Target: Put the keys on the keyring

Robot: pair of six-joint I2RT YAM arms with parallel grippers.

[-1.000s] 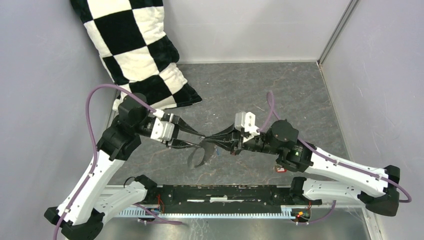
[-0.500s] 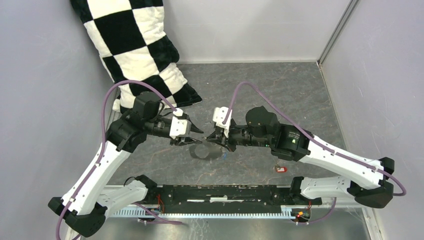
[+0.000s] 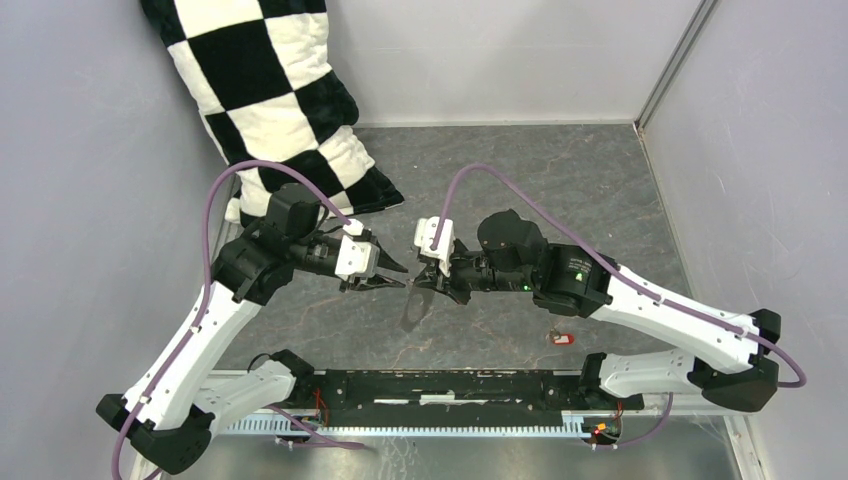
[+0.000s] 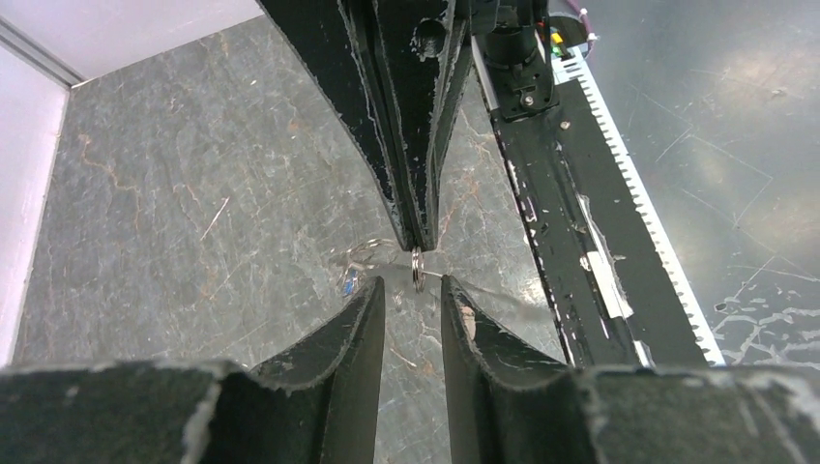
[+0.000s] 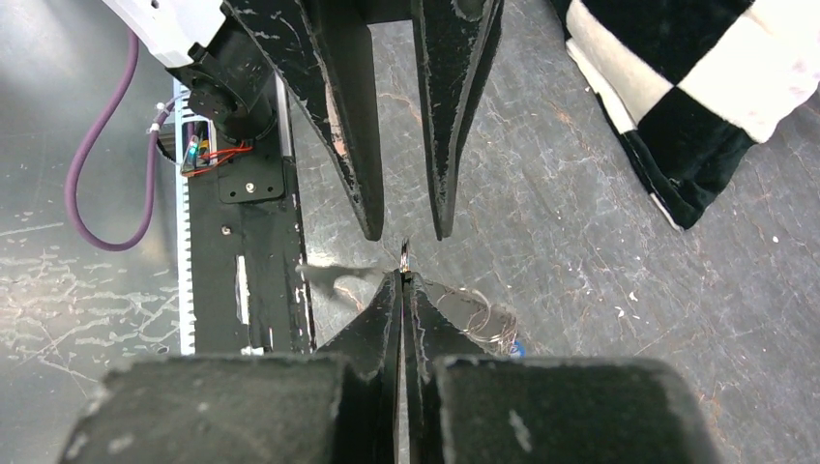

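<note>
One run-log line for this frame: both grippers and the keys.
right gripper: shut on thin grey band keyring | left gripper: open, tips just short of it | red-headed key: lying on table

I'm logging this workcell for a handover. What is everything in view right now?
pillow: one, black and white checks, far left of the table.
table: one, grey marbled, under everything.
keyring: one, grey band, hanging from the right gripper.
red key: one, red head, on the table by the right arm.
blue key: one, blue head, near the keyring; lying or hanging, cannot tell.
rail: one, black, near edge between the arm bases.
cables: two, purple, one along each arm.
arms: two, white and black, near edge.
left gripper: one, black, open, tips facing the right gripper.
right gripper: one, black, shut on the keyring.
</note>
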